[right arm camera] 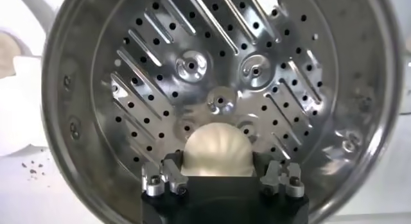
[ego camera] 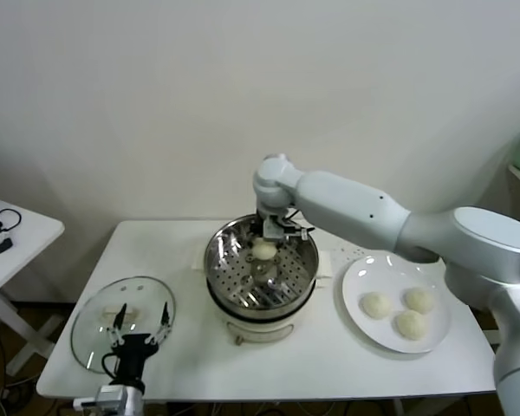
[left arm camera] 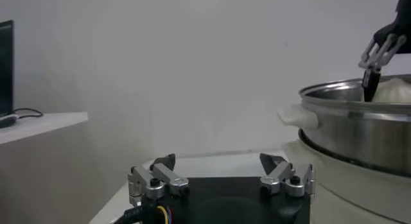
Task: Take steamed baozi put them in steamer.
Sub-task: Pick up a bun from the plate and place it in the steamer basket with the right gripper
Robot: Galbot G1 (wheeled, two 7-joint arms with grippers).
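Observation:
My right gripper [ego camera: 265,246] is shut on a cream-white baozi [ego camera: 264,250] and holds it over the steamer [ego camera: 230,286], a shiny steel pot on a white base. In the right wrist view the baozi [right arm camera: 215,150] sits between the fingers, above the perforated tray [right arm camera: 192,65]. Three more baozi [ego camera: 375,305] [ego camera: 419,300] [ego camera: 410,324] lie on a white plate [ego camera: 357,276] to the right of the steamer. My left gripper [ego camera: 139,326] is open and empty, low at the table's front left, above the glass lid [ego camera: 91,325].
The steamer also shows in the left wrist view [left arm camera: 359,126], with my right gripper [left arm camera: 379,55] over it. A small side table [ego camera: 17,238] with a cable stands at the far left. A wall runs behind the table.

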